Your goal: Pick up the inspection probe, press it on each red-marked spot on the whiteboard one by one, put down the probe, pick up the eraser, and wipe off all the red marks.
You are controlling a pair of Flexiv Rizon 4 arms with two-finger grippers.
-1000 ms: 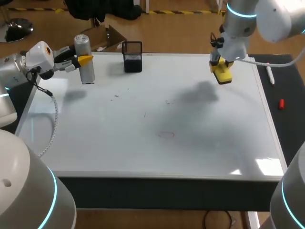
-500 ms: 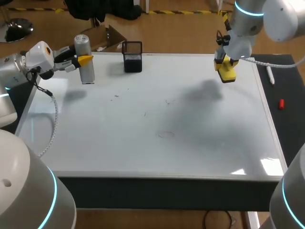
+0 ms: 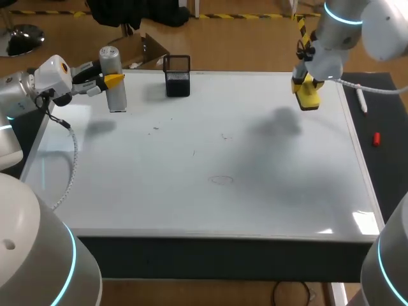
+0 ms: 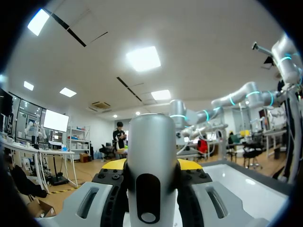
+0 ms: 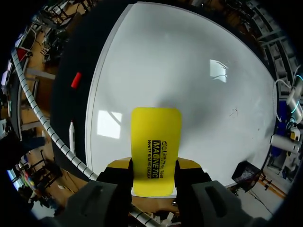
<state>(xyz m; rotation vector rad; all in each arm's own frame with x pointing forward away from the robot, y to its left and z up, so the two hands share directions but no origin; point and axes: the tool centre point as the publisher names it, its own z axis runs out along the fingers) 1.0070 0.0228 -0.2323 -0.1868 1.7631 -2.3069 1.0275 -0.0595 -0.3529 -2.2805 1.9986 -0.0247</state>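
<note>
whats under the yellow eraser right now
Bare whiteboard and a grey shadow; the eraser hangs clear above it in the right tool. The wrist view hides the strip directly behind the eraser.

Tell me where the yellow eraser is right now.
In the head view, the yellow eraser is gripped in the right hand, held over the far right corner of the whiteboard.

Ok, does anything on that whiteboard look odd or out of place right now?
Nothing is spilled or broken. The white whiteboard shows faint smudged traces near its middle, while the right gripper holds the yellow eraser up off it. A small red cap lies loose on the black mat beside it.
</note>
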